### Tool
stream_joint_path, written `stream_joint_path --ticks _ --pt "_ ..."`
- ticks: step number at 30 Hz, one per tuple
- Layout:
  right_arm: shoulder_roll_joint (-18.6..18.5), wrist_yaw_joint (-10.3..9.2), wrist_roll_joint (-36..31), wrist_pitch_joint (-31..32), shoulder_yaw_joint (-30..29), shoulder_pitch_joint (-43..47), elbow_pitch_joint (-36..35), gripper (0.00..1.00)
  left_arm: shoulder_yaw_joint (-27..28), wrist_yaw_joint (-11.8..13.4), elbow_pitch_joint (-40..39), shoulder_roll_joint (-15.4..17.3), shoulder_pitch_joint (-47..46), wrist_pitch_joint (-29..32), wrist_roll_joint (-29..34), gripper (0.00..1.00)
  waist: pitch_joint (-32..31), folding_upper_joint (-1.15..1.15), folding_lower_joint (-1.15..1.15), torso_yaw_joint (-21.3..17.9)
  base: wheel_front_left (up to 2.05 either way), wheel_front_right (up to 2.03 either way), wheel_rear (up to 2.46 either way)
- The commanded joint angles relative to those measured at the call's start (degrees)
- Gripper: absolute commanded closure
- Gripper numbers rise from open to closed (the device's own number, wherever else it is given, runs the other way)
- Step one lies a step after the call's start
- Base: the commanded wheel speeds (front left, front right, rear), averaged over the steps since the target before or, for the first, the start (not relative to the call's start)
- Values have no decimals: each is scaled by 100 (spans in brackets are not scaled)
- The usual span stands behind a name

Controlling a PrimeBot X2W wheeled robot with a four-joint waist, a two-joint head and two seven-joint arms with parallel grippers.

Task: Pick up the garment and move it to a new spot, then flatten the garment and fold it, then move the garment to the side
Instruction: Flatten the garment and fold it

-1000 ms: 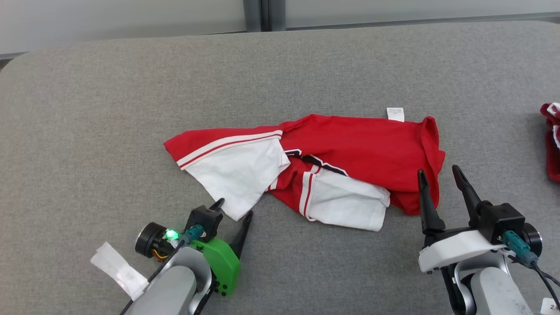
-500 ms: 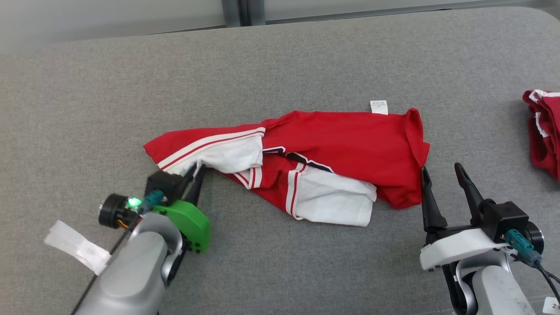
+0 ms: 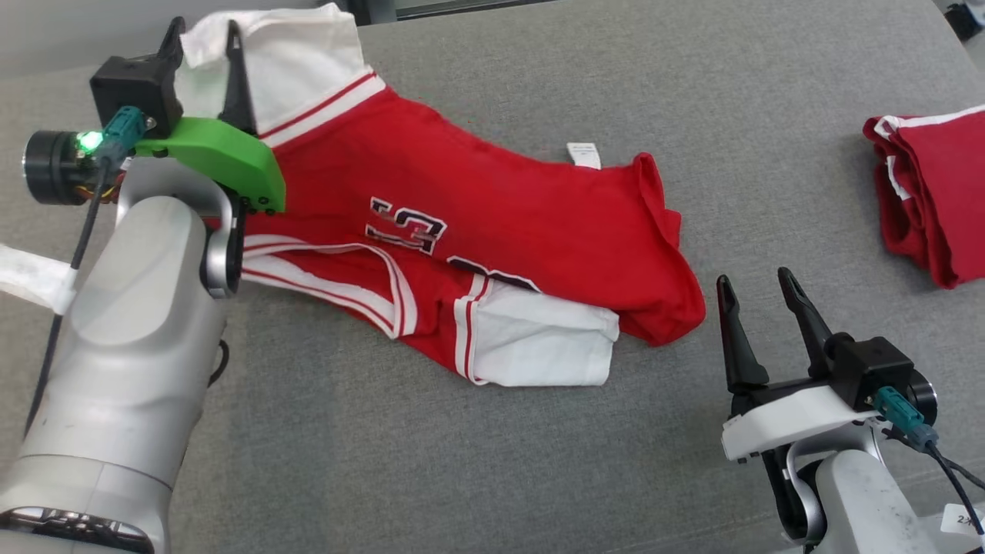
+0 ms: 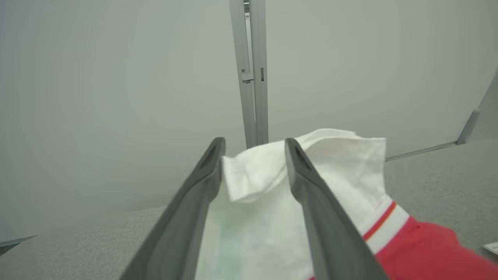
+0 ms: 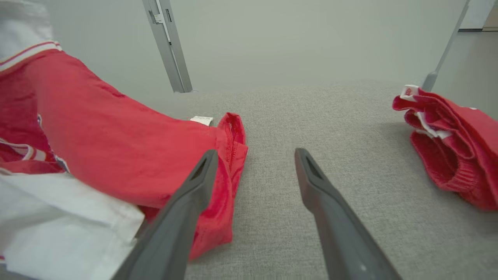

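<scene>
Grey woven fabric covers the desk [image 3: 462, 462], which runs back to a pale wall with a metal post [image 4: 251, 70].

Nearest, at the lower right of the head view, the right hand [image 3: 752, 275] hovers low over the desk with its two dark fingers spread apart and nothing between them. They point away from the robot. The right wrist view shows one finger overlapping the red hem of the garment [image 3: 492, 208]; whether it touches the cloth cannot be told.

This garment is a red jersey with white sleeves and white-striped trim, spread across the middle of the desk. Its near sleeve [image 3: 539, 342] lies flat and crumpled at the front edge of the cloth. Behind it the red body shows a dark number print [image 3: 404, 227], and a small white label [image 3: 583, 154] sticks out at the far edge.

Well to the right, apart from the jersey, a second red garment [image 3: 931, 200] lies bunched on the desk.

Farthest, at the upper left, the left hand [image 3: 204, 25] is opening around the jersey's other white sleeve [image 3: 300, 54], which is still raised off the desk, so that the red cloth slopes down from there to the surface.
</scene>
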Motion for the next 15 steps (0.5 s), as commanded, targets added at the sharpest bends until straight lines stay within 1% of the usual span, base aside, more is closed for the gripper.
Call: stream_joint_path --ticks 1,4,8,10,13,15 --pt "-12 -11 43 -15 -43 -32 -13 0 -39 15 93 -76 -87 -46 23 0 96 0 0 -88 0 0 0" --pt "-11 -11 -37 -15 -176 48 -24 0 -72 -67 336 -113 -46 -60 22 0 80 0 0 38 0 0 0" --pt "-12 -11 -110 -15 -251 95 -23 0 -116 -218 500 -307 171 -89 -27 0 11 0 0 321 0 0 0" --pt "-12 -11 -138 -15 -236 93 -16 0 -185 -341 486 -400 287 -86 -11 0 -29 0 0 479 0 0 0" --pt "-14 -11 -172 -15 -228 88 -6 0 -353 -610 433 -512 509 -92 54 0 -104 0 0 690 0 0 0" --pt "-14 -11 -182 -15 -221 118 23 0 -480 -784 404 -641 695 -89 16 0 -179 0 0 833 0 0 0"
